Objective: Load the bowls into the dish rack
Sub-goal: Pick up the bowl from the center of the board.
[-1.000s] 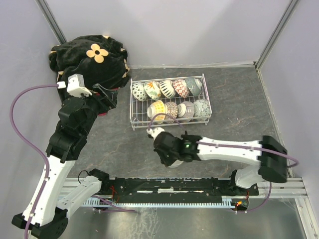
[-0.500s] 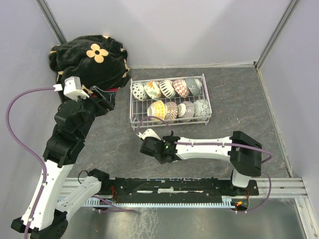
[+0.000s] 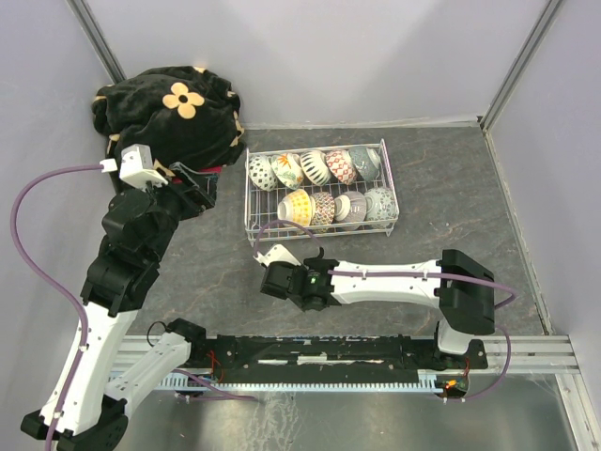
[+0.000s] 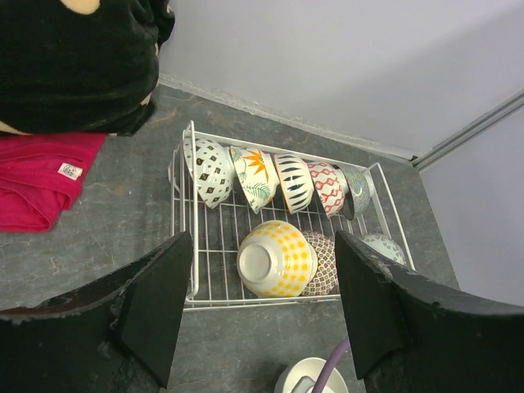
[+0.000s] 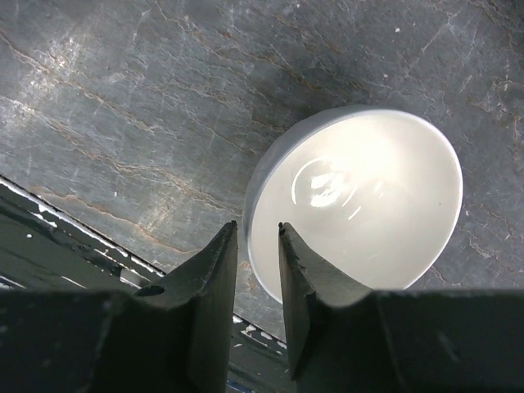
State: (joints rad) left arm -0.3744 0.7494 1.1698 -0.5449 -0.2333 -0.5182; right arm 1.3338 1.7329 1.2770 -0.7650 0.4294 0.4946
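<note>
Grey surface [image 3: 451, 188] is bearing the dish rack [image 4: 214, 246], where we are counting nine bowls [image 3: 314, 167] on edge, while one white bowl [image 5: 360, 196] is lying outside under our narrowly parted right hand [image 5: 255, 228], left hand [image 4: 262, 236] gaping empty.

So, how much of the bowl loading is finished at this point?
Done: nine bowls stand in the dish rack. In hand: the right gripper straddles the rim of a white bowl on the table, jaws parted. Remaining: racking that bowl. The left gripper is open, empty.
</note>
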